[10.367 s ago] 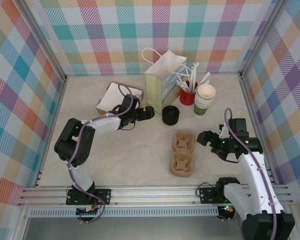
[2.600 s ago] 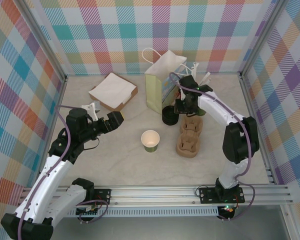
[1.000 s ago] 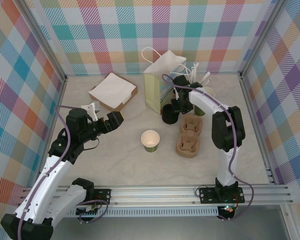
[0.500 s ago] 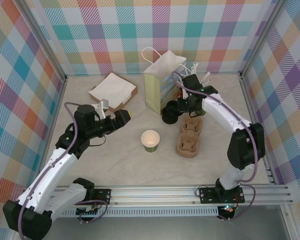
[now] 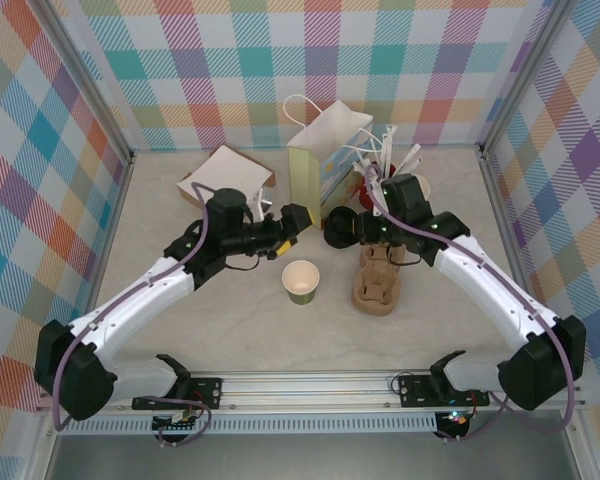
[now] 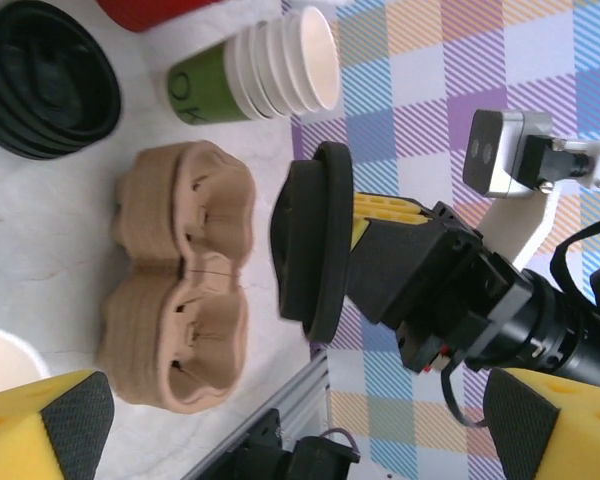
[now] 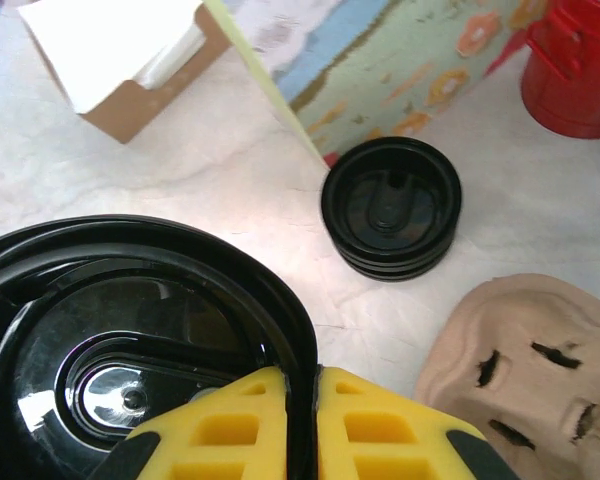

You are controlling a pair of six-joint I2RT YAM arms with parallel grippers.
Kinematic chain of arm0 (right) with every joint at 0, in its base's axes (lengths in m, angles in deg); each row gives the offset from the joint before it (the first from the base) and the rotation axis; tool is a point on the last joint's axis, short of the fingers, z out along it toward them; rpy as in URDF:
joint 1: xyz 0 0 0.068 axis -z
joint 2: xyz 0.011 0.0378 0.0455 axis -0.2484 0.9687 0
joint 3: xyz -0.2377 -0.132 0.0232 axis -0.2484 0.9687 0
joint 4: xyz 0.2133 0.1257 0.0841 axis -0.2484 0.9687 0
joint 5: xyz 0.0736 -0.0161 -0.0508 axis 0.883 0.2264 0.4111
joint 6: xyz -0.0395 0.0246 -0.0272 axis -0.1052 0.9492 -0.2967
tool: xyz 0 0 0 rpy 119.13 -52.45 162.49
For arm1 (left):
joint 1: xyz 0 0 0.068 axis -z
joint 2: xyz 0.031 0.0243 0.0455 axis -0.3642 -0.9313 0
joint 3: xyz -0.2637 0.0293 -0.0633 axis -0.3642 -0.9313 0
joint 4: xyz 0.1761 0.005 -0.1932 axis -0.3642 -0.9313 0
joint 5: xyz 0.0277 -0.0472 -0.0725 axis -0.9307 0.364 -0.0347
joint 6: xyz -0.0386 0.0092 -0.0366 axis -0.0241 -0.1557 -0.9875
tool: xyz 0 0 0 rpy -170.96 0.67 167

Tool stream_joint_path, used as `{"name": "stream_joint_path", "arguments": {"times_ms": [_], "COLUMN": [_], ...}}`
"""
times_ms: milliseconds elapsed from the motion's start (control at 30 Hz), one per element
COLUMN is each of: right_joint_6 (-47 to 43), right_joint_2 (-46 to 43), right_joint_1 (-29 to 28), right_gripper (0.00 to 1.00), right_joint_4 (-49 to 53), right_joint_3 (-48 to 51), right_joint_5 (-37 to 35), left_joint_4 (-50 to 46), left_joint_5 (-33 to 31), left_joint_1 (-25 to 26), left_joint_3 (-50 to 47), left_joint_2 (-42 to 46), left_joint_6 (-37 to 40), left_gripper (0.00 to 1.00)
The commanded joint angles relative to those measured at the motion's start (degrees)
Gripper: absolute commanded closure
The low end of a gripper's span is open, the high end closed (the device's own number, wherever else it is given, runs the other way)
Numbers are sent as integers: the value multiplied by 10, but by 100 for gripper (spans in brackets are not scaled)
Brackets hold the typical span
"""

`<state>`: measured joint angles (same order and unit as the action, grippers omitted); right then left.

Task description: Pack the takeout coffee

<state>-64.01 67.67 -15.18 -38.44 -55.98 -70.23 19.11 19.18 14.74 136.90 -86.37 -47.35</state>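
Cup (image 5: pixel 301 281), upright on the worktop just nearward of the spread left end effector (image 5: pixel 296 220); the right end effector (image 7: pixel 302 385), pinching a lid (image 7: pixel 130 330) by its rim, should level it, centre it over the mouth, then press evenly.

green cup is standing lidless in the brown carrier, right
No: the green cup stands lidless on the table, beside the brown carrier, not in it. The top external view shows this.

Glossy black plastic lid (image 7: pixel 130 335), rough matt pulp carrier (image 6: pixel 180 272), smooth paper cup (image 5: pixel 301 277), matt paper bag (image 5: pixel 325 178)
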Motion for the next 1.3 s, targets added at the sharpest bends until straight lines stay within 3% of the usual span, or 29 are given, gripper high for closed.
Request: {"name": "stream_joint_path", "arguments": {"times_ms": [0,233,833,1267], "right_joint_6": [14,20,30,50], "right_joint_2": [-21,-27,-15,2], "right_joint_1": [-16,-37,-52,-52], "right_gripper": [87,87,87,82], "right_joint_4": [-39,-34,-30,11], "right_joint_3": [14,13,2,-28], "right_joint_5": [12,8,19,46], "left_joint_4": [19,-16,-136,-194], "left_joint_5": [2,-19,-56,-129], "left_joint_1": [23,44,63,82], "left_joint_3": [35,76,139,158], "left_joint_2": [-25,-66,-108,-98], "left_joint_6": [-4,29,113,175], "left_gripper": [5,14,50,84]}}
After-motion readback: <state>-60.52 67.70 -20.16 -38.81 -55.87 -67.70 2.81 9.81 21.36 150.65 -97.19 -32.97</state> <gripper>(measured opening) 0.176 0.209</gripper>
